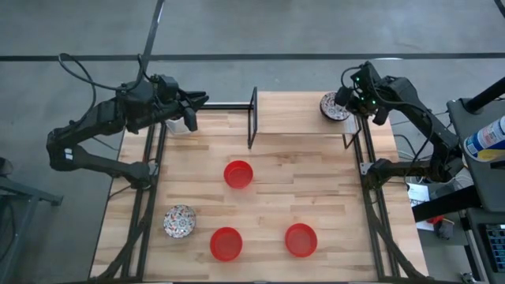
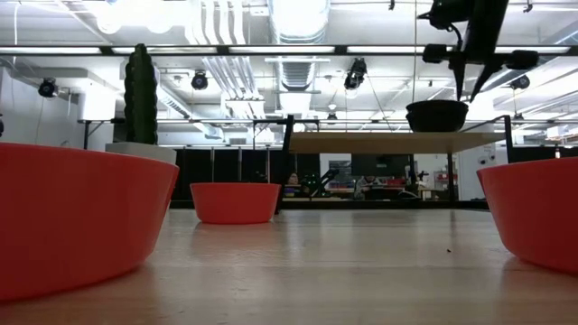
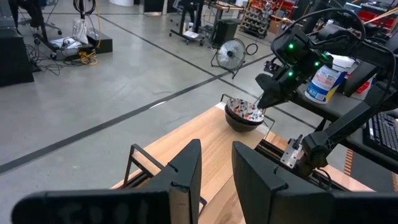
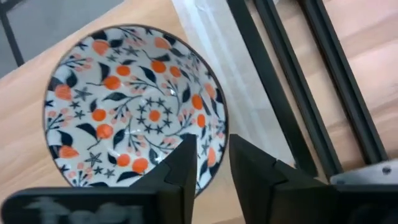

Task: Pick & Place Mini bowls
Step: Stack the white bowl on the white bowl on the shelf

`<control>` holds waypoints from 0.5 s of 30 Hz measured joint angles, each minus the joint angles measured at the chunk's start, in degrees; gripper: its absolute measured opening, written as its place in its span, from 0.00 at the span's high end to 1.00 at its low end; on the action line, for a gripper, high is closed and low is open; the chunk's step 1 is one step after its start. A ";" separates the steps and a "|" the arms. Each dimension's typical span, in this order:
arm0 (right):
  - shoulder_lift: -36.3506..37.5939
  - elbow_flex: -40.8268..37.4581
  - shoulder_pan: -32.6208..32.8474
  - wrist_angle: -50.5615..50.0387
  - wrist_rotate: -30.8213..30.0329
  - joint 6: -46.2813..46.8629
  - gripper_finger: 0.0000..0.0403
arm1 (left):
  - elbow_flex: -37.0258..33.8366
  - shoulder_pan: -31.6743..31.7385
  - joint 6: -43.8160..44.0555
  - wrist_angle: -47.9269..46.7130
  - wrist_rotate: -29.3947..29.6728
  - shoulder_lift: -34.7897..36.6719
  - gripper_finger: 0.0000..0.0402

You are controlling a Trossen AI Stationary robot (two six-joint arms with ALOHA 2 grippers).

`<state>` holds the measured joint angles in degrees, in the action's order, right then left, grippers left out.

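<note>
Wooden table [image 1: 268, 189] bears 3 empty red bowls [image 1: 238, 174]; right jaws [image 1: 348, 106] are part open at a floral bowl [image 1: 334, 107].

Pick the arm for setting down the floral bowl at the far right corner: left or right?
Right. The right gripper is already at the floral bowl's rim, its jaws part open. The left gripper hovers at the far left corner, away from it.
</note>
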<state>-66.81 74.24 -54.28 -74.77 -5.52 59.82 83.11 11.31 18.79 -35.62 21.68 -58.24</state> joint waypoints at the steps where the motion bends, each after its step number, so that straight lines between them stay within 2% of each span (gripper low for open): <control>1: 0.00 0.08 0.00 0.25 -0.05 -0.25 0.76 | 0.00 0.00 0.00 0.00 0.00 0.00 0.79; 8: 0.55 1.16 0.43 1.21 -0.11 -4.74 0.74 | 0.00 0.00 0.05 -2.33 -0.29 0.00 0.79; 15: 2.57 2.23 5.30 9.50 1.12 -10.36 0.76 | 0.00 0.00 4.13 -16.58 -5.38 -0.22 0.79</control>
<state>-64.24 76.47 -48.98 -65.27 -4.41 49.45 83.11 11.31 22.91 -52.20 16.30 -58.46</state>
